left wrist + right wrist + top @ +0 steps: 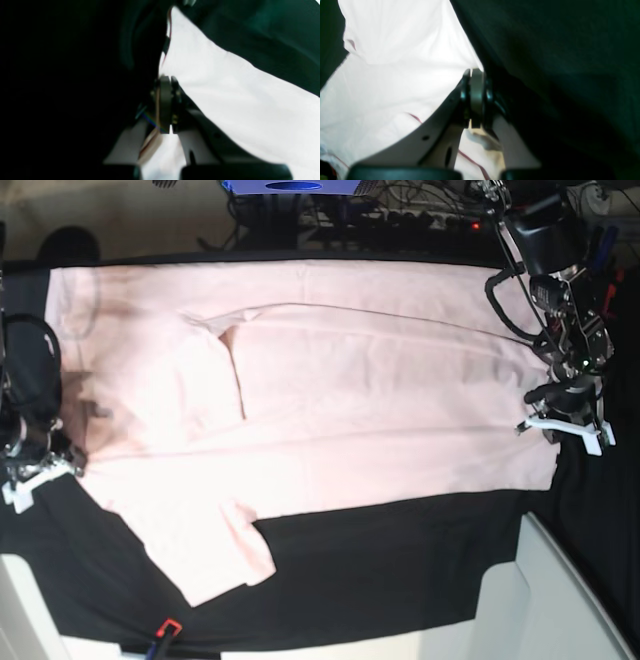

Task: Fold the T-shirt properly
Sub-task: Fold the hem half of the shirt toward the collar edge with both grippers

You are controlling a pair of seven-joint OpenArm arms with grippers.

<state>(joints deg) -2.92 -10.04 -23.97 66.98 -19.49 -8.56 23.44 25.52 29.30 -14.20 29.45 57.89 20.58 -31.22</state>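
The pale pink T-shirt lies spread flat on the black table cloth, neck end to the left and hem to the right in the base view. One short sleeve sticks out toward the front; the other is folded in onto the body. My left gripper sits at the hem edge on the right; in its wrist view the fingers are pressed together with the T-shirt edge bunched at them. My right gripper is at the shoulder edge on the left, shut on the T-shirt.
Black cloth covers the table around the shirt. White panels stand at the front right and front left corners. Cables and a blue object lie behind the table's back edge.
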